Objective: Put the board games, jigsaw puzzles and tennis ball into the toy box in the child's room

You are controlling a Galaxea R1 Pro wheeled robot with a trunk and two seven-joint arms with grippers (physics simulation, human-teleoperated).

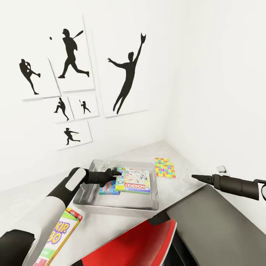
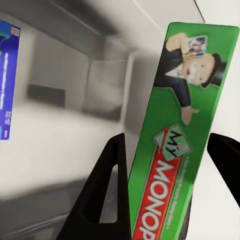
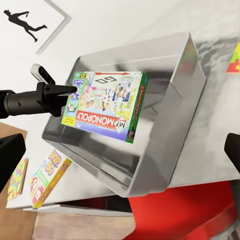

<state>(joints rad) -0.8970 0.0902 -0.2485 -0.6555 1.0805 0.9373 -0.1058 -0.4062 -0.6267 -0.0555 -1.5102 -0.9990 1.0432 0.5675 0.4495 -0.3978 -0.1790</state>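
My left claw [image 1: 117, 172] pinches the Monopoly box [image 1: 137, 181] by its edge, over the toy box [image 1: 88, 194]

The box reads as light, stiff cardboard with slick printed faces, so I judge a thin-edge grip like this can let it swing or slip; it hangs above the grey bin at my 12 o'clock, a blue game [image 1: 108, 189] under it. My right claw [image 1: 195, 177] at 2 o'clock is empty, its state I cannot tell. Skip-Bo [image 1: 59, 236] lies on the tabletop [image 1: 22, 207] at 10 o'clock, a jigsaw puzzle [image 1: 165, 167] at 1 o'clock
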